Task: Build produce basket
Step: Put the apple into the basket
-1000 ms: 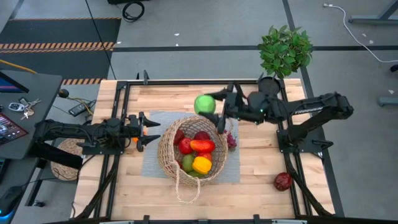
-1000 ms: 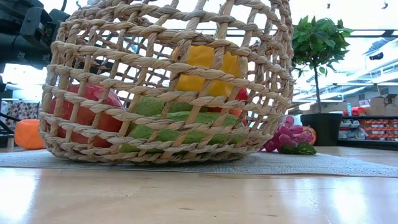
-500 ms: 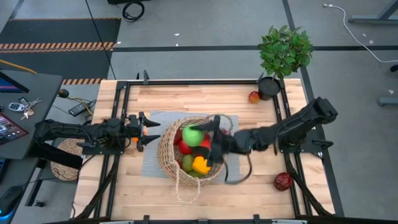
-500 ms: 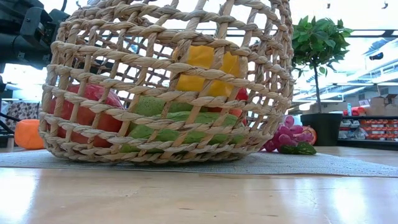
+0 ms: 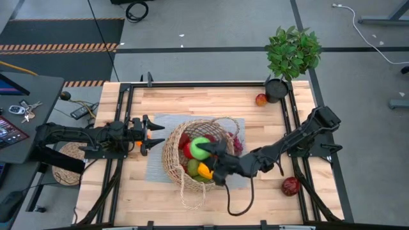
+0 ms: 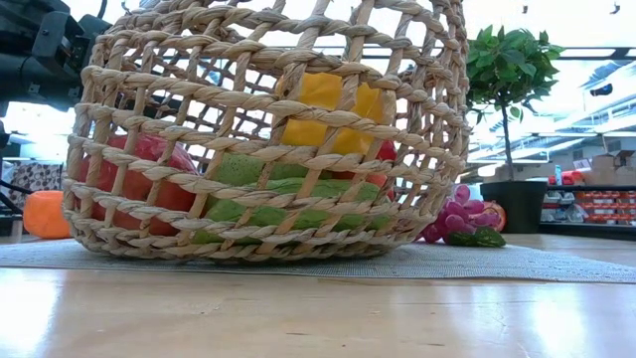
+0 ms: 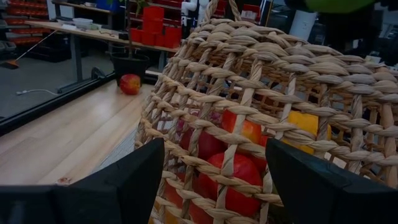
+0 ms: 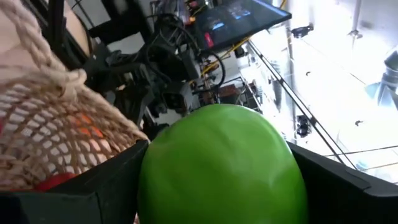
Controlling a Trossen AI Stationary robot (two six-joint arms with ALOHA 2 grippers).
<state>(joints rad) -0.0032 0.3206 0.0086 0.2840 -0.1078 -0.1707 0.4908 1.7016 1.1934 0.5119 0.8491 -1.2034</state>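
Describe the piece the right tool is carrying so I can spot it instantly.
Find the wicker basket at the table's middle. Above its open top, the right tool grips a round green fruit. It is the only bright green ball held up in the air; the other produce lies inside the basket or on the table.

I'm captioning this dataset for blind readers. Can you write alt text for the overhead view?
Seen from above, the right gripper holds a green fruit over a round wicker basket already holding red, yellow and green produce. The left gripper waits open beside the basket's left rim; a dark red fruit lies on the table's right side.
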